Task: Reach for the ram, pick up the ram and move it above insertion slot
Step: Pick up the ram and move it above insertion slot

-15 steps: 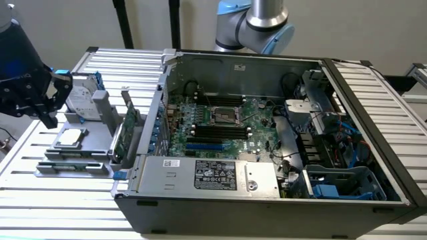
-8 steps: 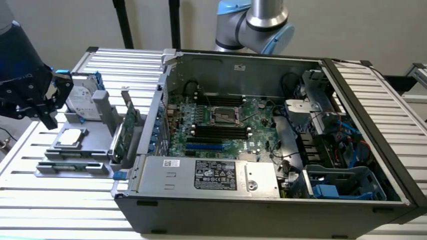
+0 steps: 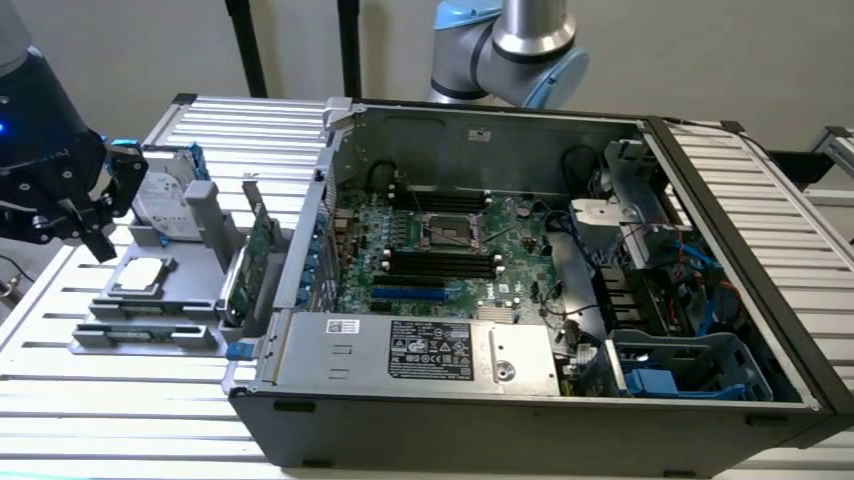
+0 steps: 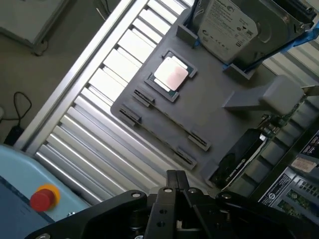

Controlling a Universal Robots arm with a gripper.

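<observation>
Slatted table [image 3: 94, 400] — end effector [image 3: 95, 238] near ram [image 3: 144, 325].

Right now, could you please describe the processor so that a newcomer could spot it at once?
Beside the open computer case, on the exterior view's left, lies a gray fixture tray. The processor sits flat in its middle recess, next to the hard drive. It alone is small, square and capped with shiny metal; the hard drive is larger and carries a printed label.

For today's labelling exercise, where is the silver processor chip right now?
The processor chip sits on the grey tray at the exterior view's left, outside the computer case, beside the hard drive.
</observation>
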